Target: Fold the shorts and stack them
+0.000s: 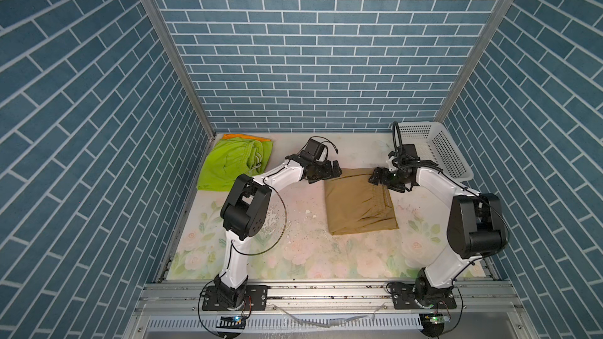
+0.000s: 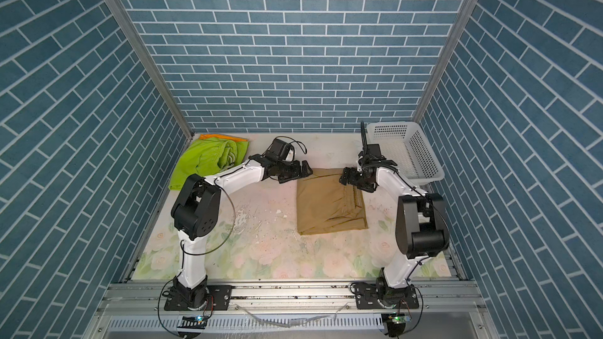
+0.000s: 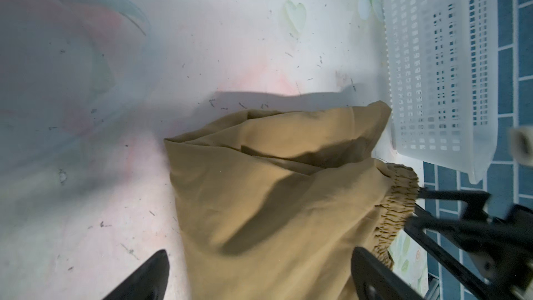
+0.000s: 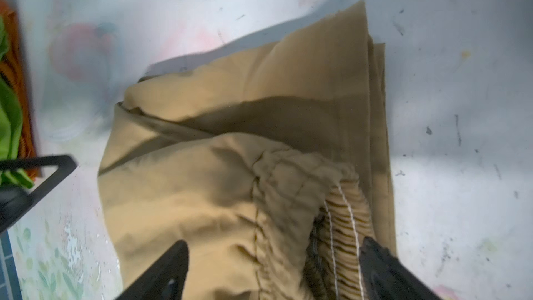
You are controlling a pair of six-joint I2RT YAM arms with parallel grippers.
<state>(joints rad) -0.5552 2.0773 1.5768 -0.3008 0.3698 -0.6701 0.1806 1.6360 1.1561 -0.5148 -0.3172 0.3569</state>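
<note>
Tan-brown shorts lie folded into a rough rectangle on the flowered surface in both top views, right of the middle and nearer the back edge than the front. Lime green shorts sit rumpled in the back left corner, on top of orange shorts, of which only a strip shows along the back. A white perforated basket stands in the back right corner, near the tan pair but apart from it. The left fingers are at the tan pair's back left corner and the right fingers at its back right corner, above the end of the gathered waistband.

From the left wrist, the left fingers stand wide apart with tan cloth lying between them and nothing pinched. The waistband bunches at the far side of the fold, and the basket is beyond it.

From the right wrist, the right fingers are also spread wide. The puckered waistband and its white stitching lie loose in the gap between them. Beyond the tan pair, slivers of green and orange show, blurred.
</note>
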